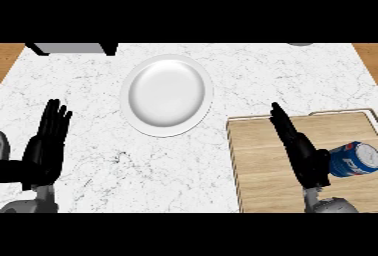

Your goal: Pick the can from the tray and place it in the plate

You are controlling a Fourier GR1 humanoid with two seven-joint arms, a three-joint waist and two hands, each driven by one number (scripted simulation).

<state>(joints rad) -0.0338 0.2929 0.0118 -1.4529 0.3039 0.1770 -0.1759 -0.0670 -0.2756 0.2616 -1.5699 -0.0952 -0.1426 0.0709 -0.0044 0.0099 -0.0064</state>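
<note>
1. Standing upright, the blue can (354, 159) sits on your wooden tray (266, 165) at the right.
2. Your right robot hand (301, 150) is straight-fingered beside the can, holding nothing.
3. Your left robot hand (44, 147) rests open at the left.
4. Your white plate (167, 95) sits on the marble table (148, 170).
</note>
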